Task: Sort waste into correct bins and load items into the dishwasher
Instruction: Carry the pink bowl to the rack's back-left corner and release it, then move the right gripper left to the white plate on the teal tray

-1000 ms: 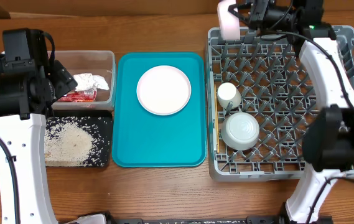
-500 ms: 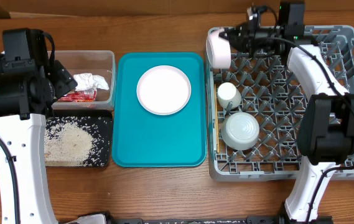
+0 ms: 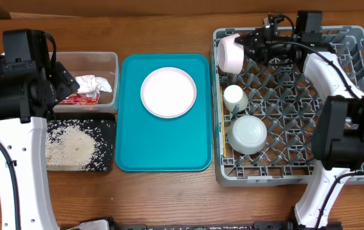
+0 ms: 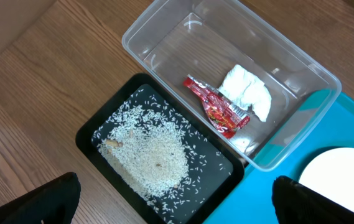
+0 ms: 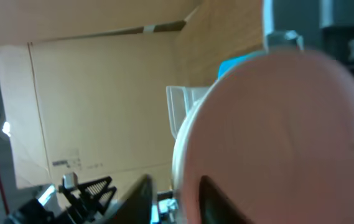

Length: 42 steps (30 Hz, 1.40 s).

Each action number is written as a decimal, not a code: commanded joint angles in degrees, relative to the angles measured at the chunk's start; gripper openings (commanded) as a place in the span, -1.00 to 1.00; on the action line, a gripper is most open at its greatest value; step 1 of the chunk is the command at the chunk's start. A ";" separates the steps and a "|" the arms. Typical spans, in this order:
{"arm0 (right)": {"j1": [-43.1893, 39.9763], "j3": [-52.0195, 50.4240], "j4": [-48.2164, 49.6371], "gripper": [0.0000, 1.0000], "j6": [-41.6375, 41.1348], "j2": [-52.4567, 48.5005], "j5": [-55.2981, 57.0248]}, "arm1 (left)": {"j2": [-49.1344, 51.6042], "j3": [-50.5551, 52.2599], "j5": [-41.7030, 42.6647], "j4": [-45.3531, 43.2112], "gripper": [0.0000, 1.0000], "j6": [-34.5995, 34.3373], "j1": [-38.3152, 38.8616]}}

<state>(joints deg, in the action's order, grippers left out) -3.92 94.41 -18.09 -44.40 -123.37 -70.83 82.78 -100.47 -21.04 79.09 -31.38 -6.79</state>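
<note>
Right fingers (image 3: pixel 253 46) are letting go of the pinkish-white bowl (image 3: pixel 231 53), tipped on its side at the far-left corner of the dish rack (image 3: pixel 284 180). The bowl lies left of the fingers. Right arm stretched along the rack's far edge, wrist rolled. Contact with the pegs unclear. Left fingers (image 3: pixel 68 84) wide, empty, over the bins.

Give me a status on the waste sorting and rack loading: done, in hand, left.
Done: the napkin and red wrapper lie in the clear tub, the rice in the black tray; the white cup and grey-green bowl sit in the rack. In hand: the right gripper is releasing the pink bowl at a corner of the rack. Left: the plate on the teal tray.
</note>
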 commanded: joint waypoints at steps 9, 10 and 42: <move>-8.26 -0.57 -0.28 0.16 1.81 0.15 -2.27 | 0.02 -0.92 0.09 0.00 1.00 0.52 0.07; -8.92 -0.57 -0.72 0.20 2.75 0.28 -2.34 | 0.02 -0.92 0.09 -0.02 1.00 0.52 0.07; 40.68 -0.61 -26.75 0.20 27.21 16.79 83.52 | 0.02 -0.92 0.09 0.00 1.00 0.52 0.07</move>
<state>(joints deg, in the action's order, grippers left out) 32.34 93.47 -46.15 -17.54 -103.22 0.25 82.78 -100.47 -21.04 79.09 -31.38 -6.79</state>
